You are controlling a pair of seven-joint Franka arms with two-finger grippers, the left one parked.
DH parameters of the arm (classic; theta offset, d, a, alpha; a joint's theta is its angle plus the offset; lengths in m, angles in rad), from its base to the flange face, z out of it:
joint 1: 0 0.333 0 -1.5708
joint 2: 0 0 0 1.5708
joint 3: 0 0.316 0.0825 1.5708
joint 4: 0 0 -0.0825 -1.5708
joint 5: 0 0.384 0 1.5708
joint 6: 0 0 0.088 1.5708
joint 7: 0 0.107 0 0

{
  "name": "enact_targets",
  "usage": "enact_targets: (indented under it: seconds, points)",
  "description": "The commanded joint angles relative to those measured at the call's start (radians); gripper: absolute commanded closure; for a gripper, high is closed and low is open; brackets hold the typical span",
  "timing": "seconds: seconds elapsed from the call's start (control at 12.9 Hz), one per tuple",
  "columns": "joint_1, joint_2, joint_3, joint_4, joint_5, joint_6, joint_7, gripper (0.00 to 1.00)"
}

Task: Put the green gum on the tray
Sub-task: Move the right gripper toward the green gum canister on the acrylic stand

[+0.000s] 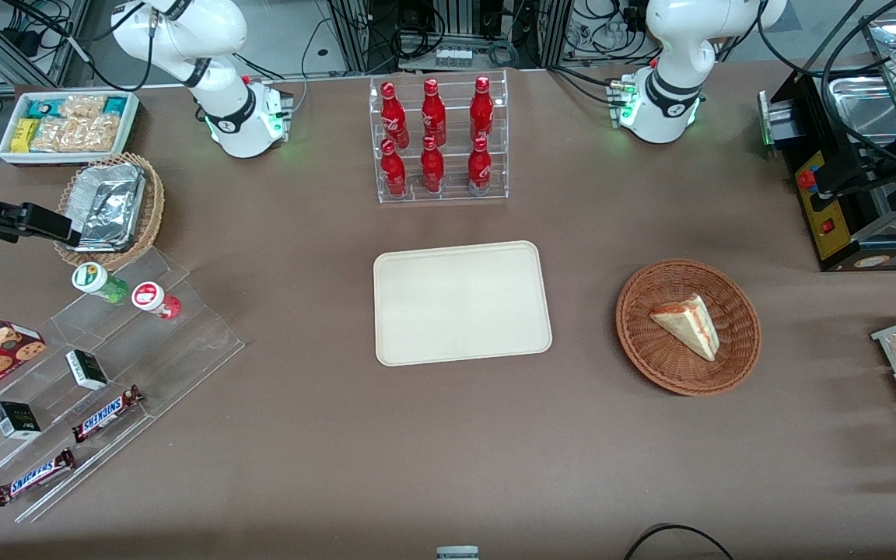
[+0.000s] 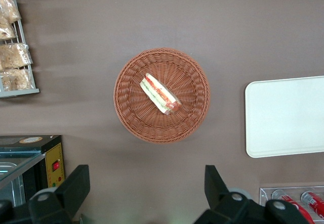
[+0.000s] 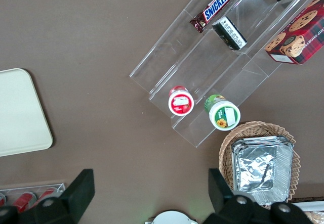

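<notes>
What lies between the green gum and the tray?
In the front view, the red gum bottle stands beside the green gum; the stretch from there to the tray is bare brown table. The open gripper is above this end of the table.

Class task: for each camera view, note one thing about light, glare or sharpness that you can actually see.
Front view: glare on the foil trays, and the tray lies evenly lit. Right wrist view: the open claw is dark and soft-edged, the green gum crisp. Left wrist view: the sandwich is sharp.
</notes>
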Motion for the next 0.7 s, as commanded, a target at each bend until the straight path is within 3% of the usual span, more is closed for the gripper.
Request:
enact_targets:
  seconds: [0.0, 0.62]
  points:
    - [0.005, 0.011, 0.003, 0.027, -0.011, -0.008, 0.015, 0.0]
    - [0.001, -0.032, 0.0, -0.16, -0.014, 0.097, -0.014, 0.0]
